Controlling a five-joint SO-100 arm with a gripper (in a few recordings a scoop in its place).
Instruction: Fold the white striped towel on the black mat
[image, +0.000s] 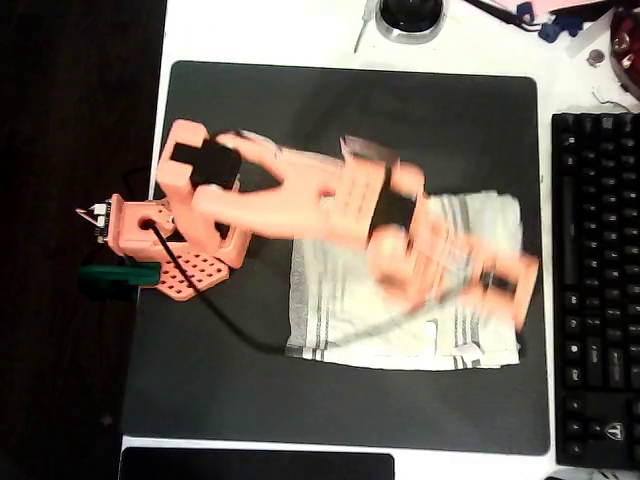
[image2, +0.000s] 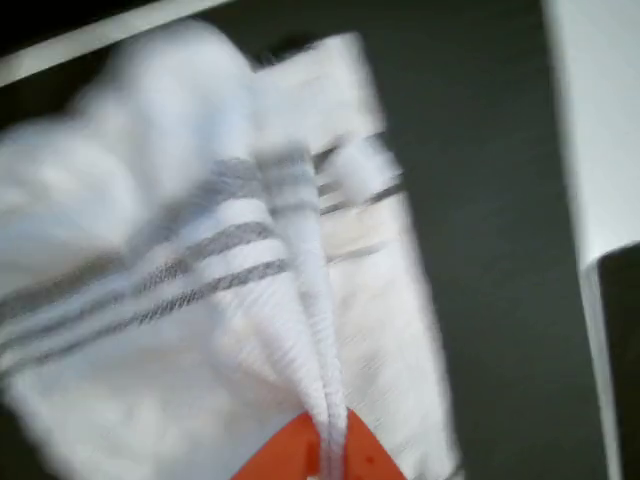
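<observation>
Motion-blurred tool (image: 505, 285) over towel (image: 340, 310)

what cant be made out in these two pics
- The tool in the overhead view: motion blur smears it, so its fingers cannot be told apart.
- The white striped towel in the overhead view: the orange arm covers its middle and upper part.
- Wrist view: the tool is cut off by the bottom edge; the pinched towel ridge and stripes are blurred.
- The keyboard: cut off by the right edge; key legends too small.
</observation>
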